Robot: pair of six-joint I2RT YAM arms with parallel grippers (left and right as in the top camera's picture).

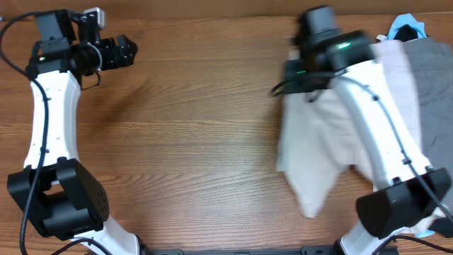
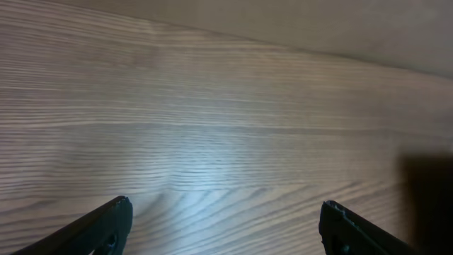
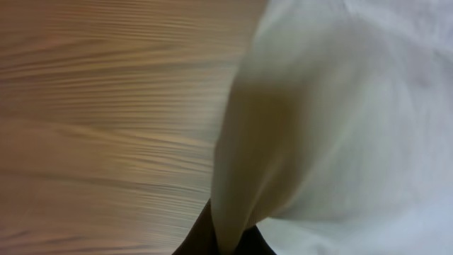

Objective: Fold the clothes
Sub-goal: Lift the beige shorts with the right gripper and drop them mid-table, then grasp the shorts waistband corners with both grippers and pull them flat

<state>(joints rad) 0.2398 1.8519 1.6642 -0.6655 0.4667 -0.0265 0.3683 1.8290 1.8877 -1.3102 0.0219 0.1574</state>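
Beige shorts (image 1: pixel 316 152) sit bunched at 3 o'clock on the wood-grain table (image 1: pixel 205 127), beside a grey garment (image 1: pixel 432 78) at the edge. Right gripper (image 3: pixel 226 237) is pinched tight on a fold of the fabric. Left gripper (image 2: pixel 225 205), at 10 o'clock, has its jaws wide apart, holding nothing, over bare wood.

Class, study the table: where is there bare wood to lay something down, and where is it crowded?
The widest bare patch of table lies in the middle, between the left arm and the beige shorts. The open left claw is over bare wood too. The right side is crowded: shorts pinched in the shut right claw, the right arm, a grey garment.
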